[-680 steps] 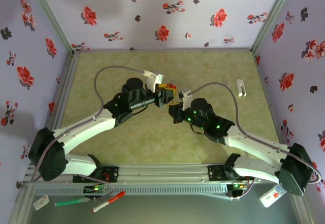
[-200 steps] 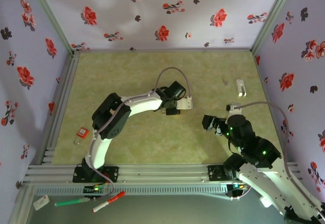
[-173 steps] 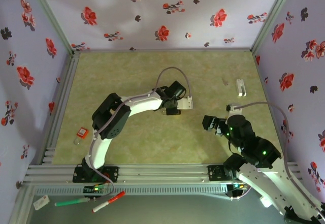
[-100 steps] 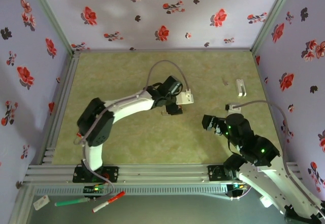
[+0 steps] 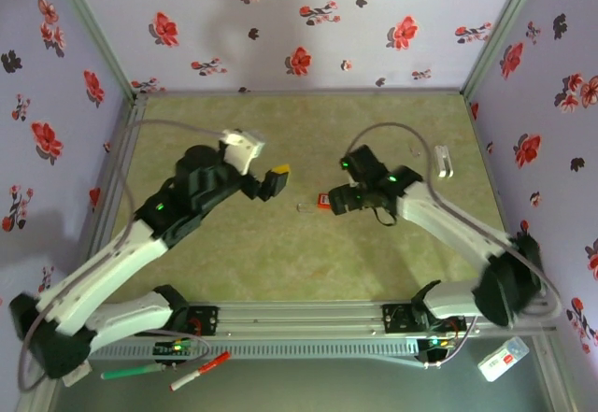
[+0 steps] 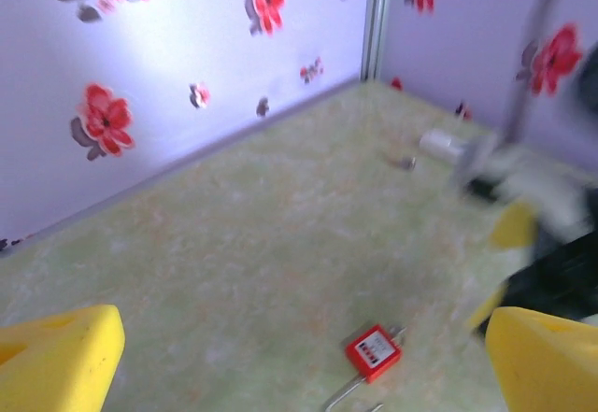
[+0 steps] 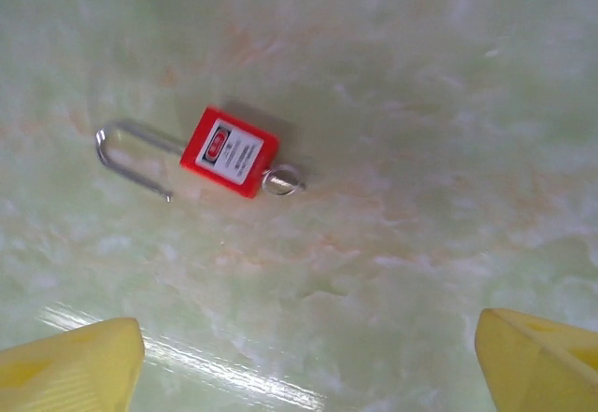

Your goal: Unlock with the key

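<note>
Nearest the arm bases, a red marker [image 5: 199, 372] and a green one lie on the rail, well apart from the work and no concern. Further in, on the green tabletop [image 5: 234, 262], the left hand [image 5: 273, 181] stands wide with nothing between its yellow pads, just to the left of the lock. The right hand [image 7: 304, 351] hangs directly above it, also spread wide and empty.

The red padlock [image 7: 230, 151] lies flat near the middle of the tabletop, between the two hands. Its shackle [image 7: 99, 141] points one way and a small metal key head [image 7: 282, 182] pokes out of the opposite end. One leg of the shackle ends short of the body, so the lock is already sprung.

The turn is already done. To do it well, one hand had to clamp the red body across its flat faces so it could not spin or skid on the smooth surface. The other had to pinch the key head squarely, in line with the lock's long axis, and twist without lifting. A skewed pinch would likely just have dragged the lock.

Farthest back, a small white object [image 5: 444, 162] sits near the right wall, out of the way
</note>
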Robot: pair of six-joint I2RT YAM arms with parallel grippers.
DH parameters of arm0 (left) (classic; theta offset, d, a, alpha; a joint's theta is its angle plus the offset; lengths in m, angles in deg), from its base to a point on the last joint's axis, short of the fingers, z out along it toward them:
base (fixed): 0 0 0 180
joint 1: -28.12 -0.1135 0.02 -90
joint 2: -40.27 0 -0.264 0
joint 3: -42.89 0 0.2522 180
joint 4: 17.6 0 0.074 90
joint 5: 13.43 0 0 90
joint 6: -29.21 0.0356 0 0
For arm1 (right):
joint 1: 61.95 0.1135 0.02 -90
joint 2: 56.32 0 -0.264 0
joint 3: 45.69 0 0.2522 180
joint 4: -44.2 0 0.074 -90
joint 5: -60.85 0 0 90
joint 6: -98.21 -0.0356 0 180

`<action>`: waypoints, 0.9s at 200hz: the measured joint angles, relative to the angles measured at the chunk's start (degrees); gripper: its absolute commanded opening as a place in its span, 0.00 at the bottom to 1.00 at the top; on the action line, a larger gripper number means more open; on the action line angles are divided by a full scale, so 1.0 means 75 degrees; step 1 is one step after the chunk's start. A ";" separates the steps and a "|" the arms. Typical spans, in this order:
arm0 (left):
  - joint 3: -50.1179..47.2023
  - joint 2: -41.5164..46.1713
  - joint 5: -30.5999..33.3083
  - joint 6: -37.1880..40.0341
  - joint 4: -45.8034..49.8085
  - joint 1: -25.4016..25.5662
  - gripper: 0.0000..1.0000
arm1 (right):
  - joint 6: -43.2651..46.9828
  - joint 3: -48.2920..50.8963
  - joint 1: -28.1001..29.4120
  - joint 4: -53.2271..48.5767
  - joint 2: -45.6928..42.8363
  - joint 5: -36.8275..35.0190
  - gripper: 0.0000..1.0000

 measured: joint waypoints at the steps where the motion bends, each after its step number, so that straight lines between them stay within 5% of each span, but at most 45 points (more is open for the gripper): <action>1: -0.0009 0.0041 0.0003 -0.0020 0.0012 0.0000 1.00 | 0.0032 -0.0032 0.0012 -0.0009 0.0055 0.0000 0.90; 55: -0.0184 0.1976 0.0772 -0.0772 0.1480 0.0000 1.00 | 0.1784 -0.1664 0.0294 -0.0370 0.3165 -0.0326 0.89; 180: -0.0530 0.2614 0.1609 -0.0927 0.2669 0.0000 1.00 | 0.3144 -0.3008 -0.0262 -0.0670 0.4835 0.0166 0.72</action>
